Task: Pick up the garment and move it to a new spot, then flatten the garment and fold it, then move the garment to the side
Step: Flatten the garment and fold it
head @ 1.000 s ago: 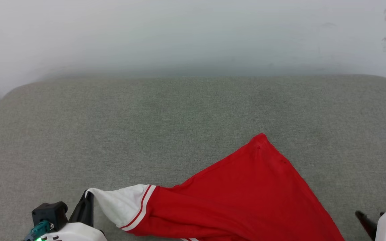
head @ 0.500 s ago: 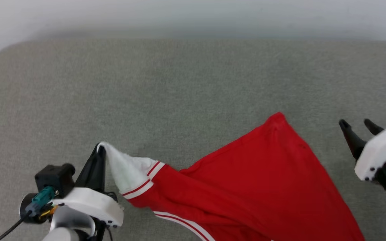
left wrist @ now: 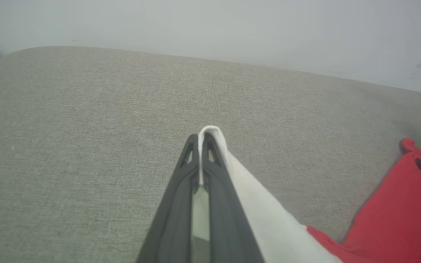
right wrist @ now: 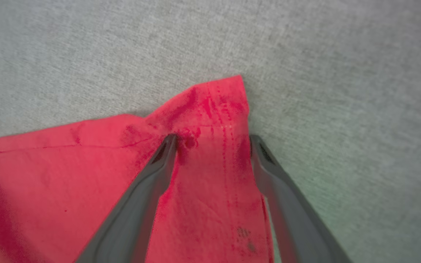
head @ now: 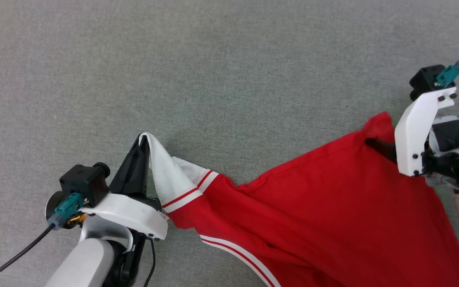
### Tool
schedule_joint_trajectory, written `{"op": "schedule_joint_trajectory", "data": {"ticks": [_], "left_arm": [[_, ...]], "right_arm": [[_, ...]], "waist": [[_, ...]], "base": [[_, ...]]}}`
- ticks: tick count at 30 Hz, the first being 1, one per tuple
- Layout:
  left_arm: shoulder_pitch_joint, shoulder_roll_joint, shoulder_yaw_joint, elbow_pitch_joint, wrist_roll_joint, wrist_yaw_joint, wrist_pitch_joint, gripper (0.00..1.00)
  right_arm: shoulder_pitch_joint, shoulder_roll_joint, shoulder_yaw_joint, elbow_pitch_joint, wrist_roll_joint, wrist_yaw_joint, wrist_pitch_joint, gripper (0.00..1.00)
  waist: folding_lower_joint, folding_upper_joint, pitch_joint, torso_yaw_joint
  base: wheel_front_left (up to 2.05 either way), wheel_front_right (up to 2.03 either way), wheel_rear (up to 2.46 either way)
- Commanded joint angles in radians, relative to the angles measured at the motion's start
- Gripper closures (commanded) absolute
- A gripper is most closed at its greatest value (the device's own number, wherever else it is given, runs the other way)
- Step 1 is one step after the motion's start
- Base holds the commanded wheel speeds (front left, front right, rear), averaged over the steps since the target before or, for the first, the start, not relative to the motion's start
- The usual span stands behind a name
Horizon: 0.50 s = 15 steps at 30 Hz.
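At the left, the left gripper stands over the grey fabric surface with its two dark fingers pressed together. They pinch the edge of the white sleeve of the garment. In the left wrist view the white cloth folds over the tips of the left gripper and trails off to the right, towards the red body of the garment. The sleeve is raised at the pinch and slopes down to its red-and-white striped trim. From there the red body spreads flat to the right across the surface, running out of the lower edge of the head view. At the far right, the right gripper is lowered onto the upper corner of the red cloth. In the right wrist view its jaws stand wide, one fingertip on each side of that stitched corner. The right gripper is not closed on the garment.
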Motion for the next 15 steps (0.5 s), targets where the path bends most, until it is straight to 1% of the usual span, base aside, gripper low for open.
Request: {"op": "schedule_joint_trajectory", "data": {"ticks": [1,5,6,7,8,12,15], "left_arm": [[-0.016,-0.007,-0.003,0.007,-0.001,-0.005,-0.008,1.00],[-0.026,-0.017,-0.006,0.034,-0.006,-0.016,-0.021,1.00],[-0.028,-0.019,-0.007,0.039,-0.007,-0.017,-0.026,1.00],[-0.029,-0.021,-0.007,0.043,-0.009,-0.019,-0.029,1.00],[-0.030,-0.021,-0.007,0.049,-0.010,-0.020,-0.031,1.00],[-0.033,-0.018,-0.004,0.069,-0.015,-0.024,-0.035,1.00],[-0.034,-0.011,0.000,0.084,-0.017,-0.026,-0.036,1.00]], "right_arm": [[0.001,0.000,0.012,0.037,0.005,-0.001,0.041,0.00],[0.034,0.021,0.049,0.108,0.016,-0.001,0.116,0.00],[0.040,0.025,0.054,0.115,0.017,-0.001,0.119,0.53],[0.041,0.028,0.059,0.118,0.021,-0.001,0.121,0.90],[0.041,0.030,0.063,0.118,0.024,-0.001,0.120,1.00],[0.019,0.014,0.080,0.088,0.042,-0.001,0.074,1.00],[0.004,0.006,0.060,0.074,0.060,-0.001,0.019,1.00]], "waist": [[-0.0002,-0.0001,0.028,0.022],[-0.0002,-0.0001,0.043,0.029],[-0.0002,-0.0001,0.045,0.029],[-0.0002,-0.0001,0.047,0.029],[-0.0002,-0.0001,0.048,0.029],[-0.0002,-0.0001,0.036,0.023],[-0.0002,-0.0001,0.004,0.016]], "base": [[0.00,0.00,0.00],[0.00,0.00,0.00],[0.00,0.00,0.00],[0.00,0.00,0.00],[0.00,0.00,0.00],[0.00,0.00,0.00],[0.00,0.00,0.00]]}}
